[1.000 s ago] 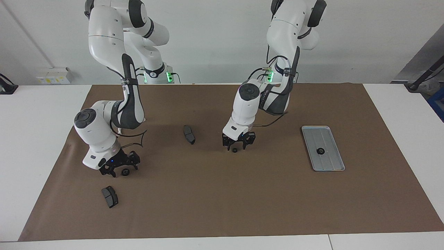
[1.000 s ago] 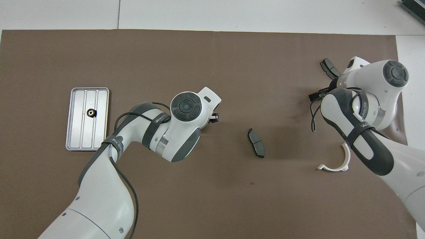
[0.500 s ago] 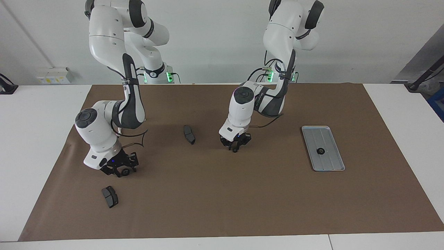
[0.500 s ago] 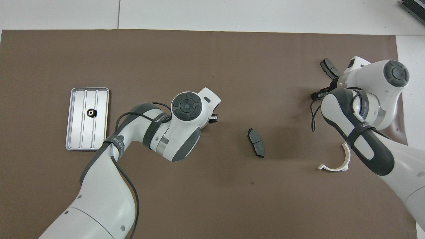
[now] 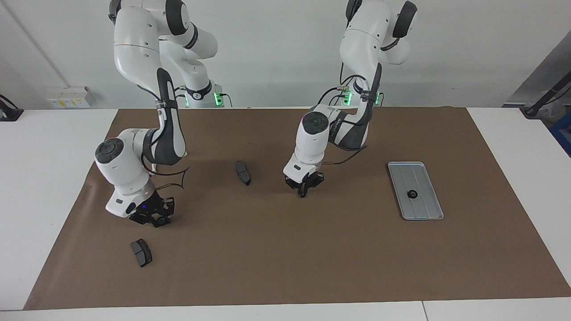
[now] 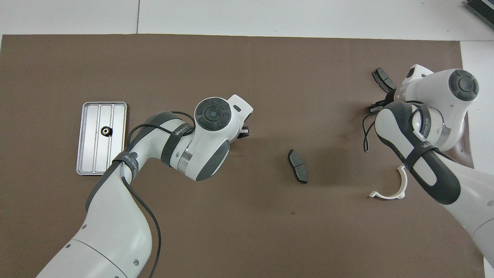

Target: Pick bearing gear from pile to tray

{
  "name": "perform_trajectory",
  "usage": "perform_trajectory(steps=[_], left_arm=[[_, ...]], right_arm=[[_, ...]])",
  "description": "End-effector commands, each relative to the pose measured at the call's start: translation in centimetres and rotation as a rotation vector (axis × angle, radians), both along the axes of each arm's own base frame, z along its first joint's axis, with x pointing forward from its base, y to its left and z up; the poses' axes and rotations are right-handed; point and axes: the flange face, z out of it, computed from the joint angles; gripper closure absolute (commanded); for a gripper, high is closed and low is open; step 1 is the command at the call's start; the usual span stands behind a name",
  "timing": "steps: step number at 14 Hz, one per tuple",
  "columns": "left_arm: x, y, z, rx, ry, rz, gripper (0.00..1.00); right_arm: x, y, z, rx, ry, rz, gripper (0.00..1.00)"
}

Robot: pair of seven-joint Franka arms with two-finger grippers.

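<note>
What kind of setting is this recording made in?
Most likely a robotics lab bench, not a factory line: two arms work at a white table covered by a brown mat, with brake pads and a metal tray laid out on it.

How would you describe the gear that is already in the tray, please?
Find the silver tray on the brown mat at the left arm's end of the table. The gear is the small black round part near its middle, the only thing in it.

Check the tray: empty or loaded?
Loaded. One small black gear lies on the tray, around the middle of its grooved floor; the rest of the floor is bare in both views.
</note>
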Motion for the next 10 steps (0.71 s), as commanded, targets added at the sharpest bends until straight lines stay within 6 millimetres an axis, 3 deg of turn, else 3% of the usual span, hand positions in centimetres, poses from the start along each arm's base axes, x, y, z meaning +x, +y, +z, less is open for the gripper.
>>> perform_trajectory(steps=[1, 5, 8, 10], left_arm=[[3.1, 3.0, 2.4, 0.013, 0.031, 0.013, 1.00], [6.6, 14.6, 6.0, -0.003, 0.074, -0.065, 1.00], [7.8, 24.3, 6.1, -0.001, 0.110, -0.203, 1.00], [7.7, 30.0, 5.1, -0.009, 0.121, -0.300, 1.00]], right_arm=[[-0.2, 0.6, -0.6, 0.021, 0.002, 0.001, 1.00], [0.2, 1.8, 1.3, 0.043, 0.017, -0.071, 1.00], [0.7, 6.9, 5.9, 0.069, 0.040, -0.188, 1.00], [0.5, 10.5, 8.6, 0.085, 0.054, -0.274, 1.00]])
